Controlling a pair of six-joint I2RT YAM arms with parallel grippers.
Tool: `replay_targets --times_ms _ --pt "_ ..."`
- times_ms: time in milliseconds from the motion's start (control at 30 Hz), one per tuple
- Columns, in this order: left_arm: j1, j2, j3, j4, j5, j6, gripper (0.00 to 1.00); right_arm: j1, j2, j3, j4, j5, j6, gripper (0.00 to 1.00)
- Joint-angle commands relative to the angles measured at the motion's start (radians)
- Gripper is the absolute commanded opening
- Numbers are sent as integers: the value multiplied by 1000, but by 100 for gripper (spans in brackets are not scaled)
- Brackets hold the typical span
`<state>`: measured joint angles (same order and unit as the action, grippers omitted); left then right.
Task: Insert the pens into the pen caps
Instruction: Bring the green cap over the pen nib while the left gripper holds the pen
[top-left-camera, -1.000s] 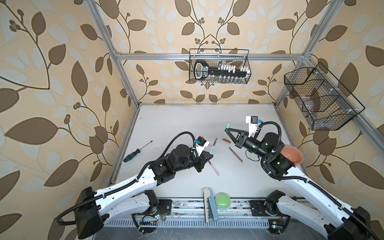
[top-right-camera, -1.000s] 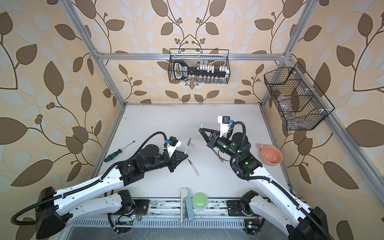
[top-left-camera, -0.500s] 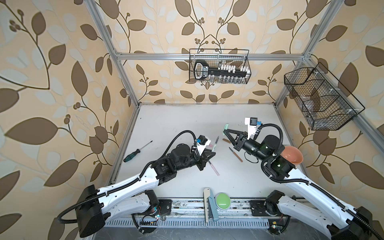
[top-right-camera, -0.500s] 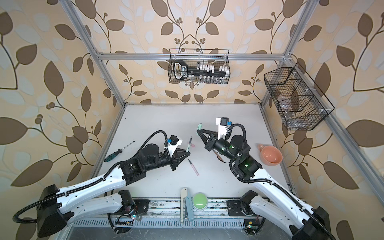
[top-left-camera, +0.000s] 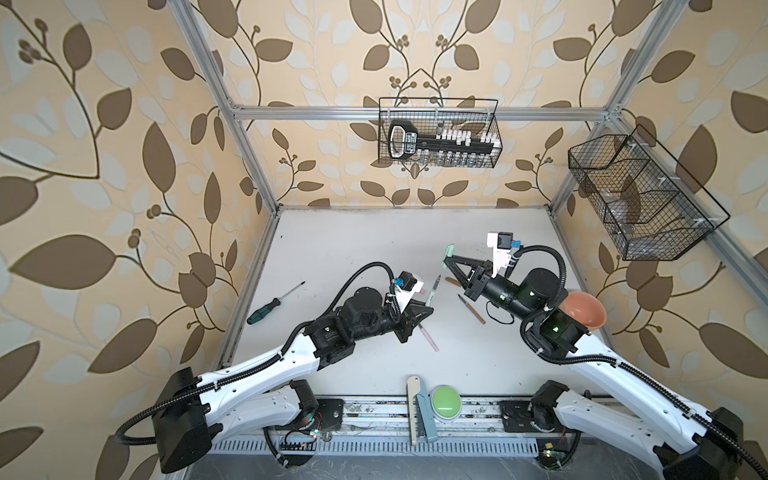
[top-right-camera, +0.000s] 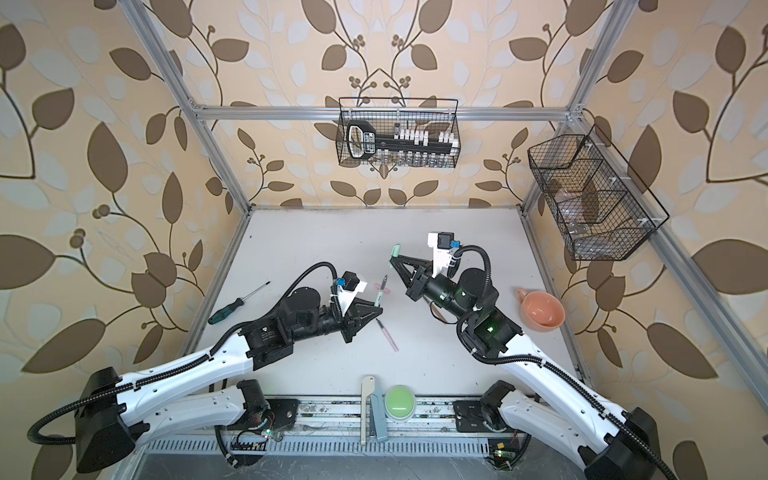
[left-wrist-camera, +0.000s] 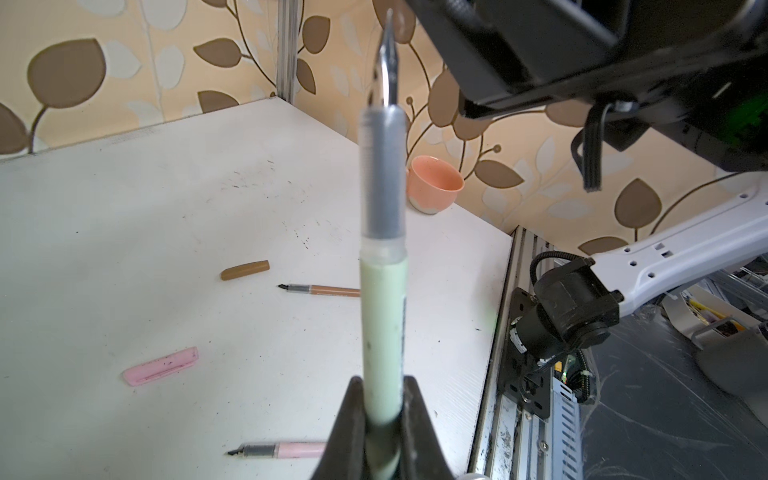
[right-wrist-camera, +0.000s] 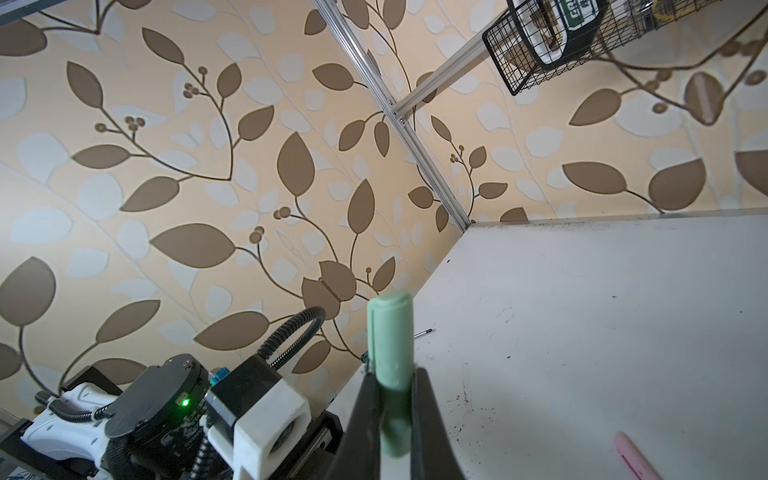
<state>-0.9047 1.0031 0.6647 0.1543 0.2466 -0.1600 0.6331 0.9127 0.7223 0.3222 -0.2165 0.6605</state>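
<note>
Green pen (top-left-camera: 434, 289) edged nearer green cap (top-left-camera: 449, 250), gap between.

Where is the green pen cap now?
In both top views, the green pen cap is held in the right gripper, just right of centre, near the tip of the green pen.

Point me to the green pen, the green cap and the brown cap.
green pen (left-wrist-camera: 383, 316), left wrist view, middle of its pale green barrel.
green cap (right-wrist-camera: 390, 345), right wrist view, midway up its side.
brown cap (left-wrist-camera: 245, 269), left wrist view, middle of its length.
</note>
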Motion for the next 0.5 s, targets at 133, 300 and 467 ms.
replay_targets --times_ms 133,300,467 --pt "-6 -9 -25 88 137 -35 0 -4 -21 50 -33 9 -27 5" --pt "37 13 -40 144 224 -95 0 -30 -37 44 -53 -12 -3 5" --pt "131 64 -69 293 392 -229 0 -35 -43 19 -58 -26 19 5"
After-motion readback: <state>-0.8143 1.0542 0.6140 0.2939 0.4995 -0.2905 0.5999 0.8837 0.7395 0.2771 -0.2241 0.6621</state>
